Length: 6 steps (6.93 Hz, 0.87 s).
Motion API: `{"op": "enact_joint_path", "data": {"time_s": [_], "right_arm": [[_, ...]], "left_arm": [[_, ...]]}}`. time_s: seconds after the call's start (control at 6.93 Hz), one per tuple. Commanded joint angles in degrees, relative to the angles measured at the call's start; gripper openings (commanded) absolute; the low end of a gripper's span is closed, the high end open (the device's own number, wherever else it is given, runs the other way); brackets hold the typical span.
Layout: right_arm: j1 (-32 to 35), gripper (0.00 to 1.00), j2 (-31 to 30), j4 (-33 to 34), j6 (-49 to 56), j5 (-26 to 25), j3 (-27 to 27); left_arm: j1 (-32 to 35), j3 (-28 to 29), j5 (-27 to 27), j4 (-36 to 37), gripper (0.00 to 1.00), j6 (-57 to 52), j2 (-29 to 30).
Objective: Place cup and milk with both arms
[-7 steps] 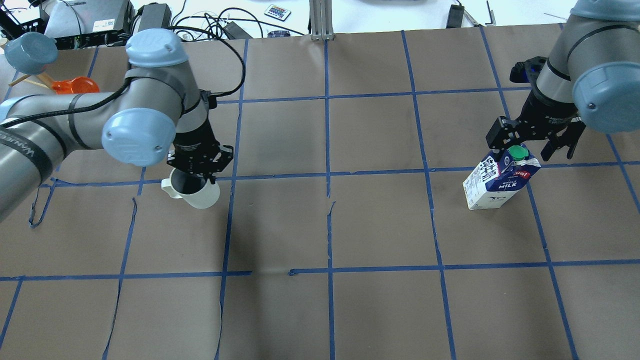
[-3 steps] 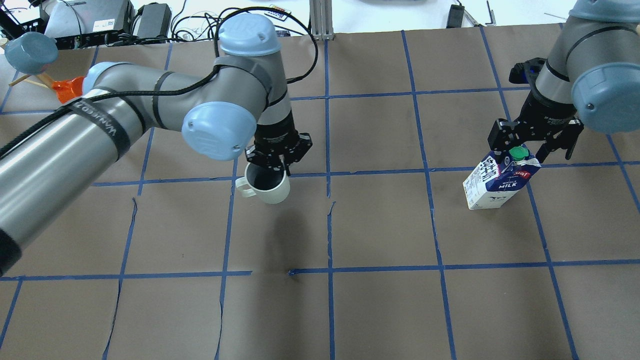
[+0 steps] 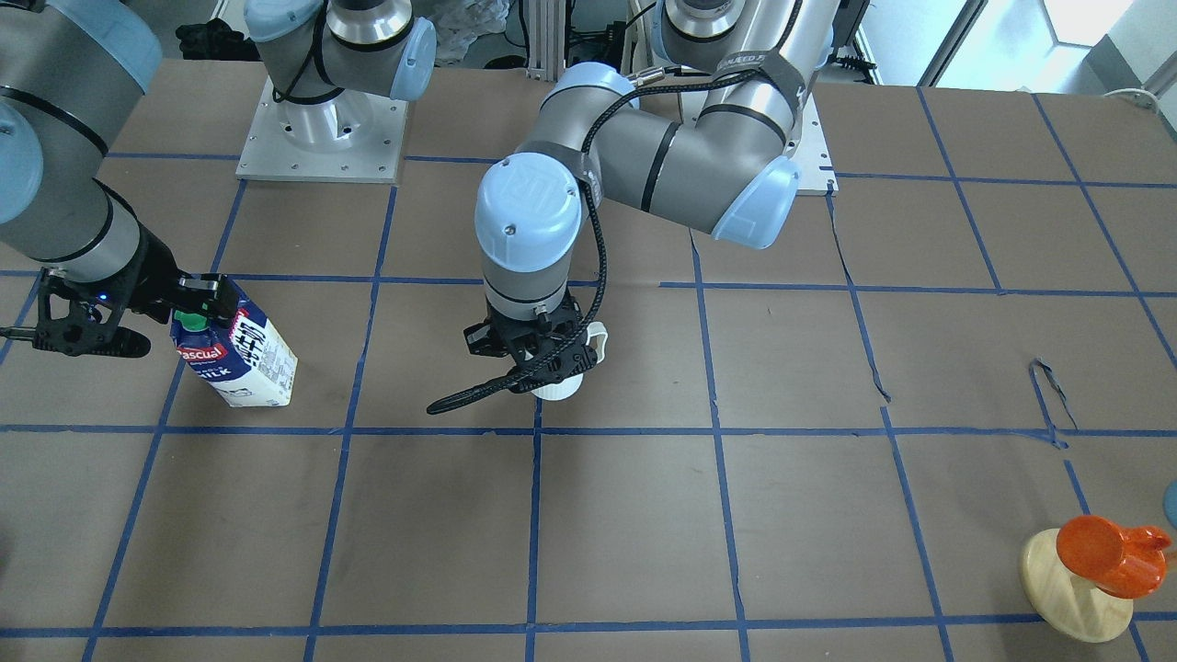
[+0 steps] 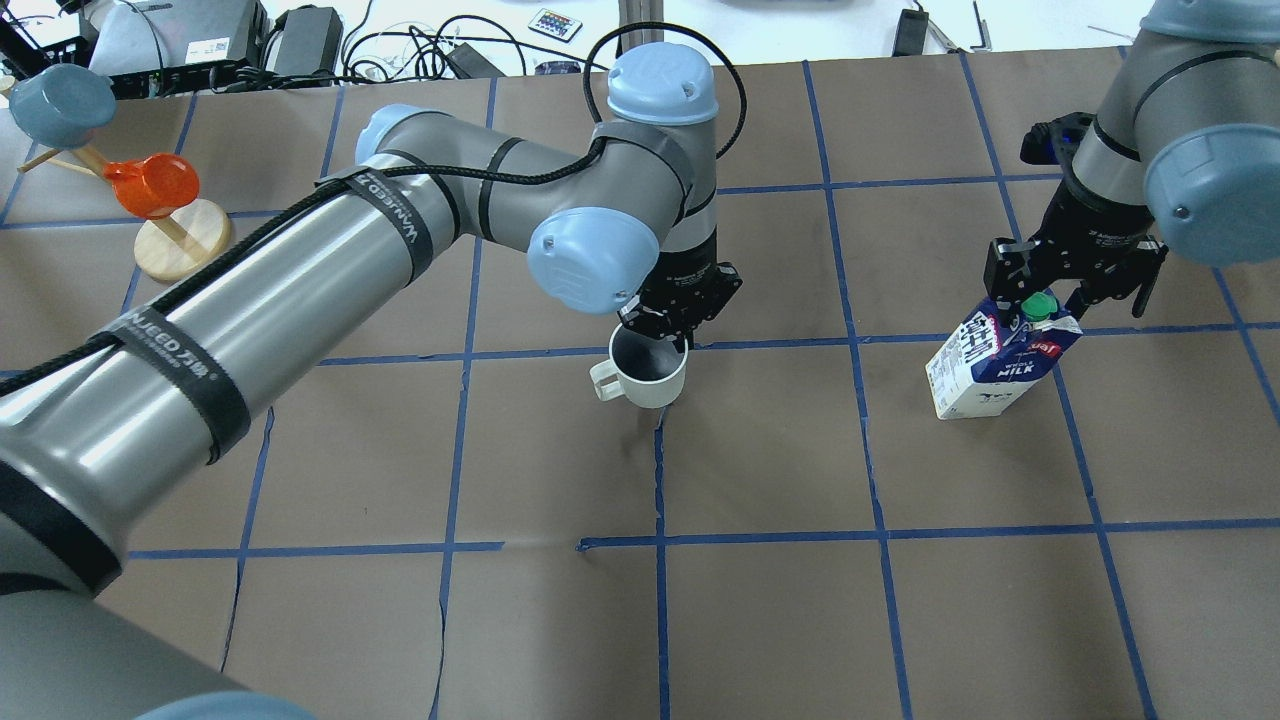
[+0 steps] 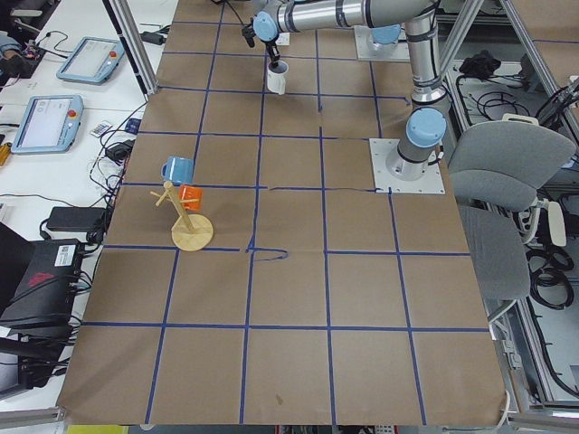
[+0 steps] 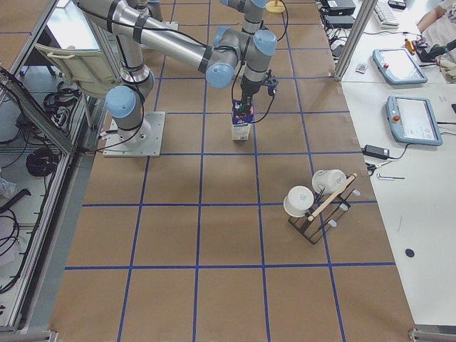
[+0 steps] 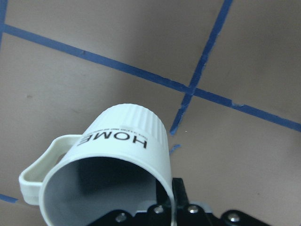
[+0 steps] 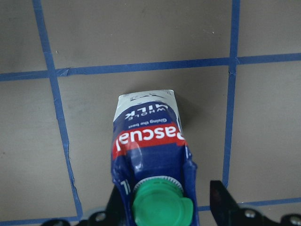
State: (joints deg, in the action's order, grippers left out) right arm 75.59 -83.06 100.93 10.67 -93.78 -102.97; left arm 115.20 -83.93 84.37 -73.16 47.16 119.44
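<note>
We see left gripper point(image 4: 668, 338) clamped on rim of white HOME mug point(image 4: 650, 380), mug tilted below it. Right gripper point(image 4: 1068, 298) spread astride top of Pascual milk carton point(image 4: 985, 375), not gripping.

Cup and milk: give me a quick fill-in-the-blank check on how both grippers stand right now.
1. The left gripper is shut on the rim of the cup, whose side reads ____ in the left wrist view.
2. The milk is upright, and its round cap is ____.
3. The right gripper is ____, with one finger on each side of the milk's top.
4. In the overhead view the cup's handle points to that view's ____.

Missing words: HOME; green; open; left.
</note>
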Motion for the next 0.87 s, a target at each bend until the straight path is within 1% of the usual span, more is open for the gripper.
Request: {"op": "enact_joint_path", "data": {"time_s": [0.0,0.14,0.29,0.58,0.72], "right_arm": [[-0.01,0.49,0.00,0.15,-0.03,0.00,0.05],[-0.01,0.38,0.00,0.15,-0.03,0.00,0.31],[-0.01,0.37,0.00,0.15,-0.03,0.00,0.40],[0.08,0.37,-0.09,-0.03,-0.21,0.09,2.85],[0.17,0.37,-0.09,-0.46,-0.55,1.39,4.52]], "left_arm": [[0.38,0.35,-0.08,4.25,0.00,0.66,3.25],[0.38,0.26,0.01,4.25,0.00,0.57,3.51],[0.38,0.43,0.36,4.25,0.99,0.39,2.64],[-0.32,0.78,0.62,3.47,1.00,-1.01,-0.16],[-2.67,0.87,0.45,2.42,1.00,-2.76,-2.61]]}}
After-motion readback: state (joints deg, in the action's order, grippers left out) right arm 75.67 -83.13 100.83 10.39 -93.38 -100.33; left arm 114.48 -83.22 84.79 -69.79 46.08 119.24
